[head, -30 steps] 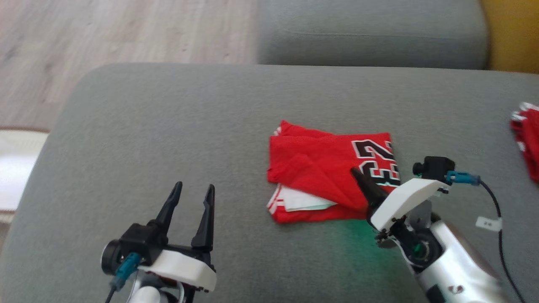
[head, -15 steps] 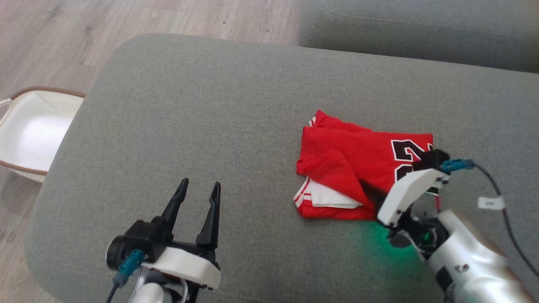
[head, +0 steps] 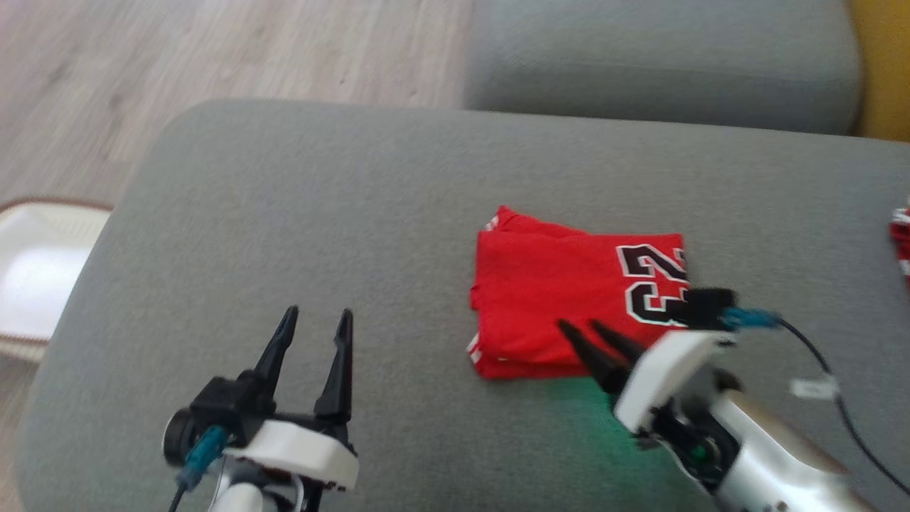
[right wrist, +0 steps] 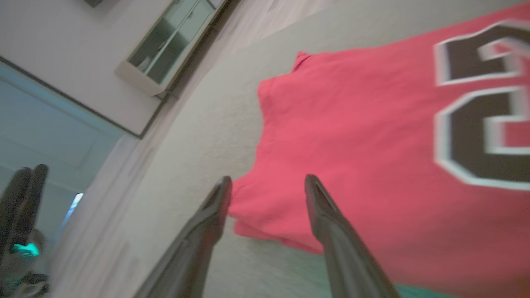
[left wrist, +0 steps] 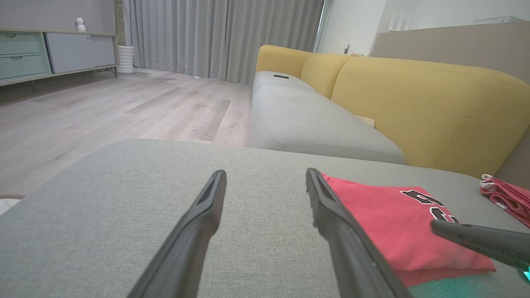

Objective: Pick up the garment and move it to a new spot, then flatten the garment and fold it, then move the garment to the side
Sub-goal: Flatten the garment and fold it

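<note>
The garment (head: 561, 299) is a red jersey with a black number, lying folded flat on the grey cushion (head: 320, 213). My right gripper (head: 577, 325) is open, its fingertips just over the garment's near edge, nothing between them. In the right wrist view that gripper (right wrist: 267, 180) spans the near left corner of the garment (right wrist: 352, 136). My left gripper (head: 316, 314) is open and empty over bare cushion, well to the left of the garment. The left wrist view has the left gripper (left wrist: 265, 174) beside the garment (left wrist: 385, 223), with a right gripper finger (left wrist: 476, 242) at the right.
A second red cloth (head: 901, 238) lies at the cushion's right edge. A white basket (head: 28, 277) stands on the wood floor to the left. A grey sofa seat (head: 661, 64) with a yellow backrest (left wrist: 414, 103) lies beyond the cushion.
My right gripper has opened and let go of the garment's flap. The flap now lies flat and the white underside no longer shows. The head camera has shifted.
</note>
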You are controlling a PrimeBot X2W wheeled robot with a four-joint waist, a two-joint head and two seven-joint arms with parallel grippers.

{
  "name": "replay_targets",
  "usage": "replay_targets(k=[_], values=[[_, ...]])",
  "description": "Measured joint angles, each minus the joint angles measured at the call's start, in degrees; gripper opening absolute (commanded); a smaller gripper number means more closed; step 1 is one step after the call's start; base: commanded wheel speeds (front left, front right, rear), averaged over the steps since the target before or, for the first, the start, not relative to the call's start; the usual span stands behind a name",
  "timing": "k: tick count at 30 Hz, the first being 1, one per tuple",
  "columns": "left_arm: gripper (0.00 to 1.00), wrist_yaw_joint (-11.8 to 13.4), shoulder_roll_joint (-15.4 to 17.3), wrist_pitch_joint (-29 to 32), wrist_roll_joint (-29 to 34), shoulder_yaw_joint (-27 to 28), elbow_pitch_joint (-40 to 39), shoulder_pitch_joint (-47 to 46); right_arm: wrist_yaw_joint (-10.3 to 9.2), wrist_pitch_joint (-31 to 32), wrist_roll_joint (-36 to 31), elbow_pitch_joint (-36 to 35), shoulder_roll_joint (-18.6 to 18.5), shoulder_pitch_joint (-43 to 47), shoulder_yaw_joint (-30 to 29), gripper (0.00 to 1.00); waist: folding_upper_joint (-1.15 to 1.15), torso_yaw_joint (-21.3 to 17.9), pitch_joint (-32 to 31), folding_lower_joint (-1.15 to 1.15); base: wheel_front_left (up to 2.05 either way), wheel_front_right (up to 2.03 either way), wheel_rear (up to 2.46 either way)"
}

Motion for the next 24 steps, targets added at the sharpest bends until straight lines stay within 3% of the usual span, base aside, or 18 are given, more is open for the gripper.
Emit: replay_targets(k=[8, 14, 19, 24], values=[[1.00, 0.62, 0.02, 0.00, 0.40, 2.27, 0.76, 3.19, 0.00, -14.74, -7.19, 3.65, -3.49, 3.43, 0.27, 1.00, 0.00, -4.73, -2.86, 0.00, 0.00, 0.00, 0.00], [1.00, 0.64, 0.03, 0.01, 1.24, 4.33, 1.23, 6.22, 0.00, -19.52, -16.42, 6.67, -5.35, 4.50, -2.34, 1.00, 0.00, -8.89, -4.88, 0.00, 0.00, 0.00, 0.00], [1.00, 0.60, 0.05, 0.01, 1.24, 5.59, 1.70, 8.82, 0.00, -19.89, -29.63, 1.33, -3.64, 7.95, -15.11, 1.00, 0.00, -11.04, -6.82, 0.00, 0.00, 0.00, 0.00], [1.00, 0.66, 0.04, 0.01, 1.67, 5.83, 1.48, 9.76, 0.00, -19.90, -42.89, -6.98, 2.40, 18.29, -28.35, 1.00, 0.00, -11.41, -8.76, 0.00, 0.00, 0.00, 0.00]])
